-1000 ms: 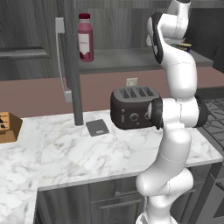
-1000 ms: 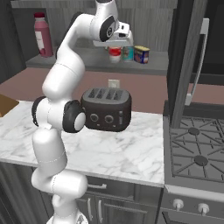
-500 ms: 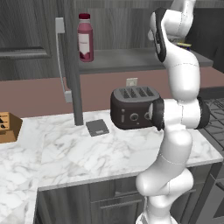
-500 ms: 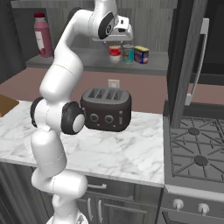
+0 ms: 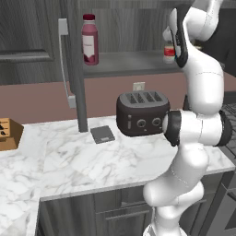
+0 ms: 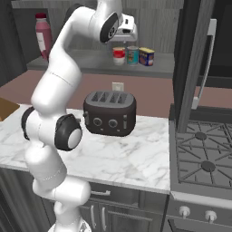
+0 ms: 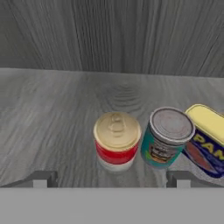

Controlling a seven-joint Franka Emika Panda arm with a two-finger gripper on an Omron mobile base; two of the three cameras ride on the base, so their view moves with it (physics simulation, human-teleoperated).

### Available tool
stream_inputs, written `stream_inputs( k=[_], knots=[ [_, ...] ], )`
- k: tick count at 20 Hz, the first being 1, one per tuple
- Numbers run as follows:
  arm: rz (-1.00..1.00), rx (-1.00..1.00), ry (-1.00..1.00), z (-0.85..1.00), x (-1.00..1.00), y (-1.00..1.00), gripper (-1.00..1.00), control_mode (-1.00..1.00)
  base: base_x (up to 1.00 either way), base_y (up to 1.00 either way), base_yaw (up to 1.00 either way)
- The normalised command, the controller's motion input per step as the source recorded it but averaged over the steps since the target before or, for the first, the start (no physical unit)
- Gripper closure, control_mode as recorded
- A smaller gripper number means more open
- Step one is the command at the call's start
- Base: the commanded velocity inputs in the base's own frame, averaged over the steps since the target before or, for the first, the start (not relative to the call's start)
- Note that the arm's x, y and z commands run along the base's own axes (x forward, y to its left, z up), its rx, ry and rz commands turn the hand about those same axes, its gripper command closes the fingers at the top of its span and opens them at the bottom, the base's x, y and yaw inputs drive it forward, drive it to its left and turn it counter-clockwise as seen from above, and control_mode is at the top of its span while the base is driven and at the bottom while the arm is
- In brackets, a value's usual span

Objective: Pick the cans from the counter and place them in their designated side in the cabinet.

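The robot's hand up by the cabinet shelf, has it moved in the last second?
Yes. In the right base view the gripper has lifted slightly but stays over the red can, which stands on the shelf with the jaws open above it.

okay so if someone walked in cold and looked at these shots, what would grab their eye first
Probably the white arm reaching up to the cabinet shelf, its gripper with jaws spread wide over the red can. That can stands upright on the shelf in a row with the teal can and a blue tin. Next, the black toaster on the marble counter, and the tall red bottle at the shelf's far left.
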Motion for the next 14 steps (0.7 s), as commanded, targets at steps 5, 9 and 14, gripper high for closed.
stream_inputs(
  k=[5,9,14],
  knots=[
    [0.06,0.03,-0.14,-0.08,-0.63,0.00,-1.00,-1.00,0.00,0.00,0.00],
    [0.06,0.02,-0.12,-0.03,-0.65,0.05,-1.00,-1.00,0.00,0.00,0.00],
    [0.05,0.00,-0.07,0.00,-0.57,0.19,-1.00,-1.00,0.00,0.00,0.00]
  ],
)
